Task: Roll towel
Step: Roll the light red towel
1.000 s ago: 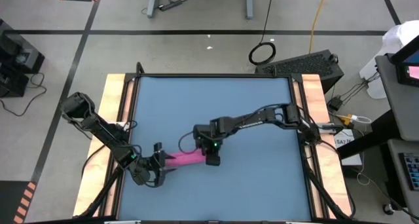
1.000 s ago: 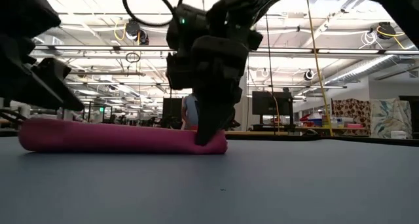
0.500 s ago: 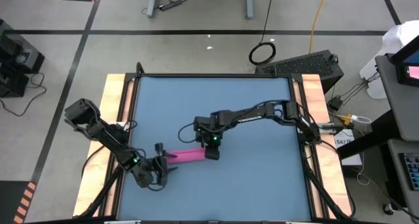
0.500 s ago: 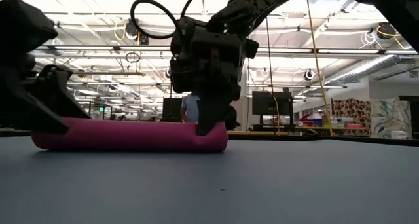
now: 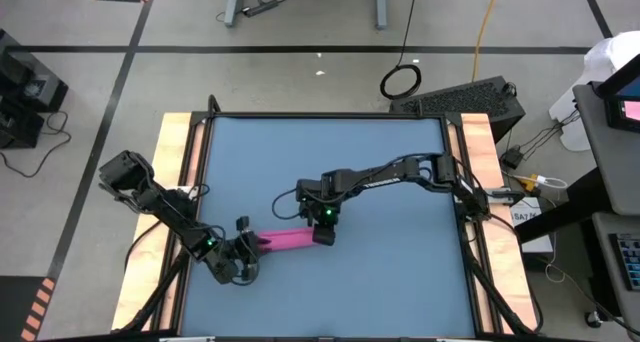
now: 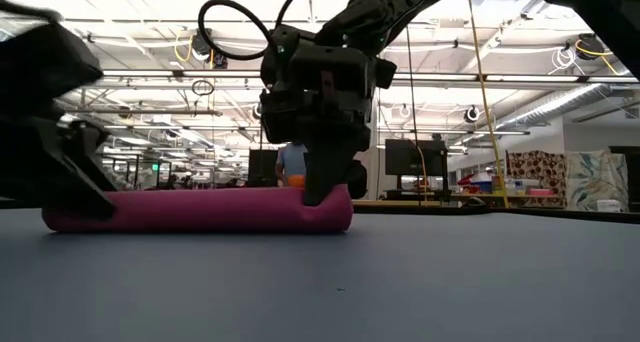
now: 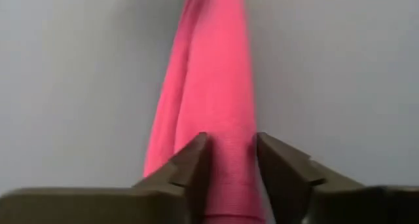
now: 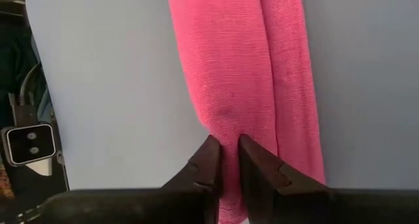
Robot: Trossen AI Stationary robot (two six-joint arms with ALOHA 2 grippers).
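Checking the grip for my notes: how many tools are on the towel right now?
2. The left tool straddles one end of the rolled towel; the right tool pinches the other end, nearer the table's middle.

- Rolled towel (image 5: 290, 240) lying flat across the front-middle of the blue table (image 5: 400, 282): only obstacle on the surface.
- Left gripper (image 5: 248, 250) blocking the roll's left end, right gripper (image 5: 322, 232) the right end.
- Open tabletop behind, in front and far right.
- Wooden side rails (image 5: 176, 162) bounding both edges.
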